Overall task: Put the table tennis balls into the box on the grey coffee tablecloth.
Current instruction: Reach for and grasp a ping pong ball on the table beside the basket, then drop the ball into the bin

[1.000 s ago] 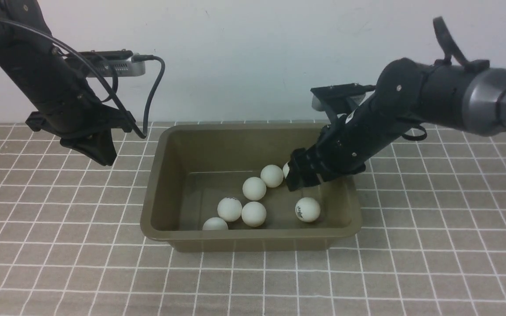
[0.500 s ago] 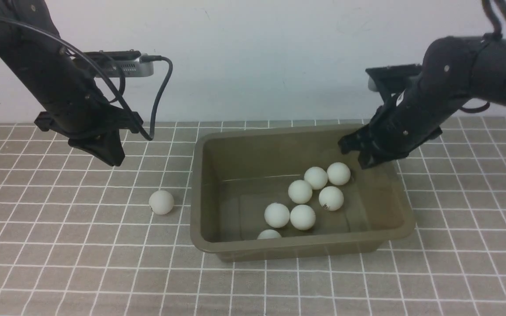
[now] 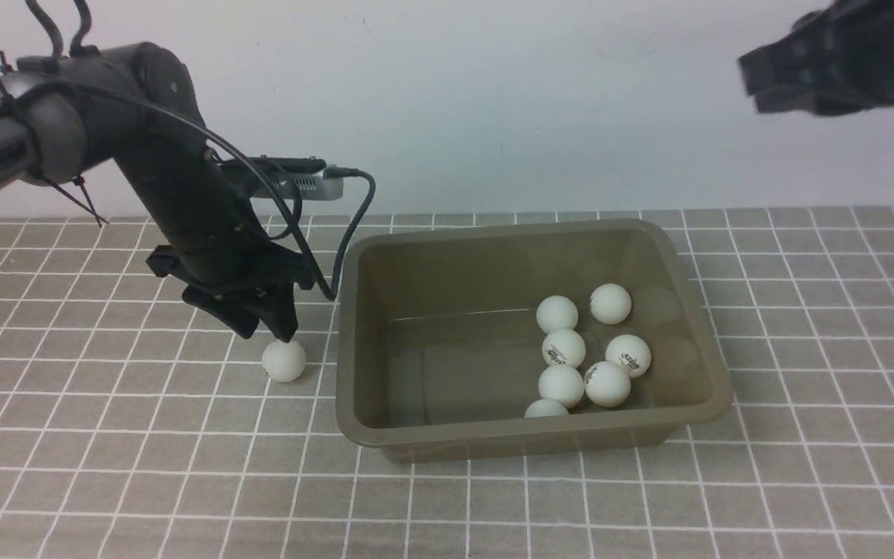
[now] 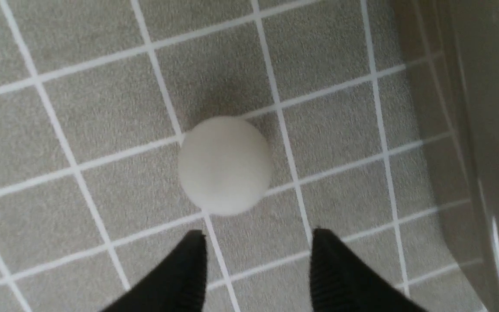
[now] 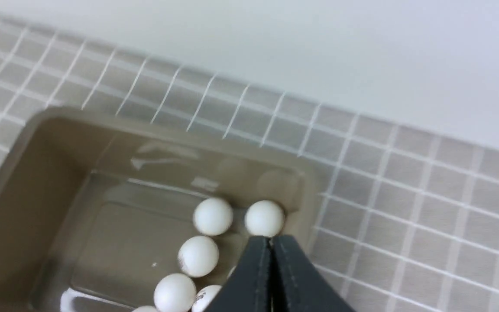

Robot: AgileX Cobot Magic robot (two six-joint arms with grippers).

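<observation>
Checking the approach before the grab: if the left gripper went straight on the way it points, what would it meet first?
Probably the lone table tennis ball on the tablecloth, lying just ahead of the left gripper, whose jaws stand open; the box is off to the side.

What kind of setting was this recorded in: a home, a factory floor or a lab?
Probably a robotics lab or test bench. A bare white wall backs a gridded tablecloth staged with a box and table tennis balls, worked by a cabled left arm and a right arm.
</observation>
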